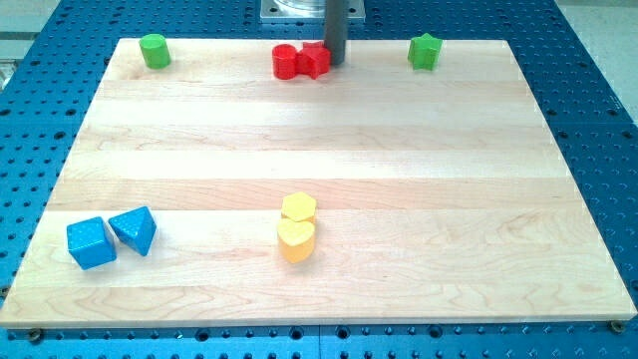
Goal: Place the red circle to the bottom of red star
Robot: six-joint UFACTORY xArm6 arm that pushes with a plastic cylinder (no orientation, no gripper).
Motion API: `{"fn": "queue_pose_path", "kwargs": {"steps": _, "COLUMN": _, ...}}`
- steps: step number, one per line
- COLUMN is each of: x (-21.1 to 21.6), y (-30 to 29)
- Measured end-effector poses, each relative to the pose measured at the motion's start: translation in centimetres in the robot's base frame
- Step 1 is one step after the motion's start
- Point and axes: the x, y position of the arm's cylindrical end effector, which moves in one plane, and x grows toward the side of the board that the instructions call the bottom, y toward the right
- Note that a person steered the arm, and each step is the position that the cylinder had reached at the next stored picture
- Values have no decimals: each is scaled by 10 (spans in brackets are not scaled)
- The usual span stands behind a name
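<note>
The red circle and the red star sit touching each other at the view's top centre of the wooden board, the circle on the star's left. My tip stands right against the star's right side. The dark rod rises from there out of the view's top.
A green circle is at the top left and a green star at the top right. A yellow hexagon and a yellow heart touch at bottom centre. A blue cube and a blue triangle lie at bottom left.
</note>
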Motion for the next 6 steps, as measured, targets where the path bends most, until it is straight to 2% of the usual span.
{"fn": "queue_pose_path", "kwargs": {"steps": 1, "x": -20, "y": -2}}
{"fn": "queue_pose_path", "kwargs": {"steps": 2, "x": -31, "y": -29}}
{"fn": "queue_pose_path", "kwargs": {"steps": 3, "x": -5, "y": -80}}
{"fn": "queue_pose_path", "kwargs": {"steps": 4, "x": 64, "y": -86}}
{"fn": "queue_pose_path", "kwargs": {"steps": 6, "x": 67, "y": -99}}
